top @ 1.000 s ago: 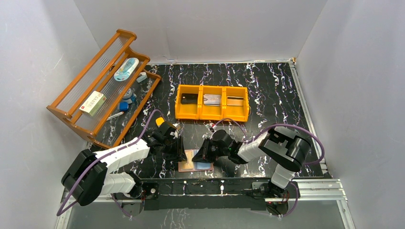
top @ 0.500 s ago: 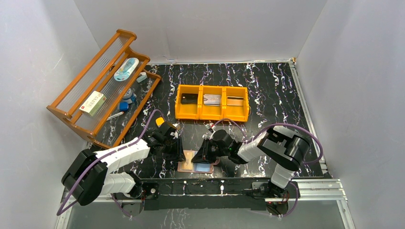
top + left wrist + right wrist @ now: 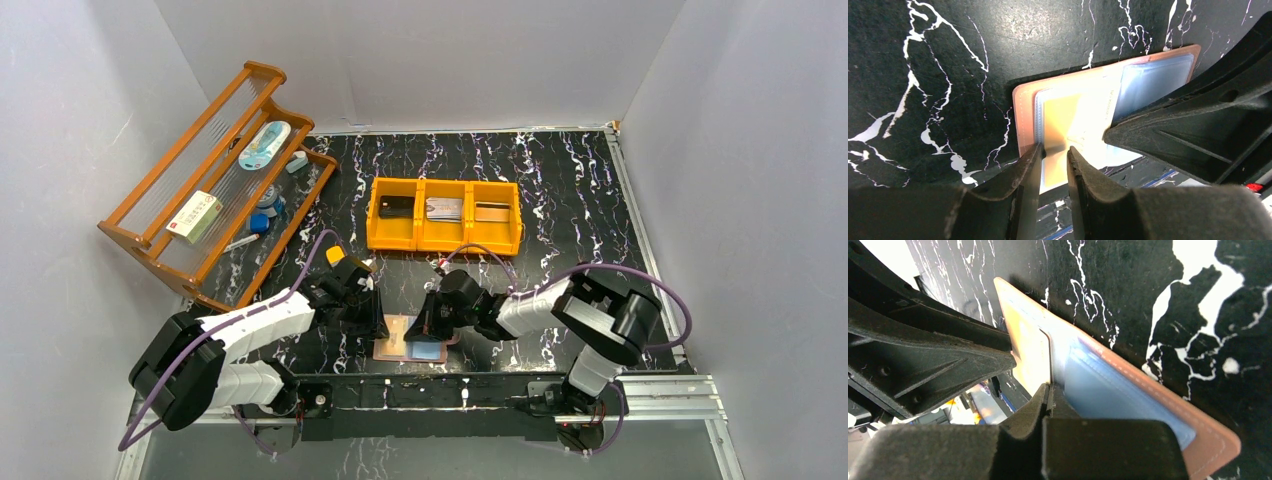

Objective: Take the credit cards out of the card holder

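Note:
The salmon-pink card holder (image 3: 402, 347) lies open on the table near the front edge, its pale blue lining up. It also shows in the left wrist view (image 3: 1023, 115) and the right wrist view (image 3: 1208, 440). A yellow-orange credit card (image 3: 1058, 115) sits in its left pocket. My left gripper (image 3: 380, 322) is narrowly open, with its fingertips on that card (image 3: 1054, 148). My right gripper (image 3: 428, 325) is shut on the thin edge of a pale pocket leaf at the holder's fold (image 3: 1049, 387). I cannot tell whether a card is in its pinch.
An orange three-compartment tray (image 3: 445, 247) stands behind the holder, with a dark card (image 3: 397, 207), a grey card (image 3: 444, 209) and a brown card (image 3: 490, 212) in it. A wooden rack (image 3: 150, 250) with small items stands at the back left. The rail of the arm bases runs just in front of the holder.
The right arm's elbow has swung to the right while its gripper stays on the holder. The left gripper has hardly moved. The holder has shifted only slightly.

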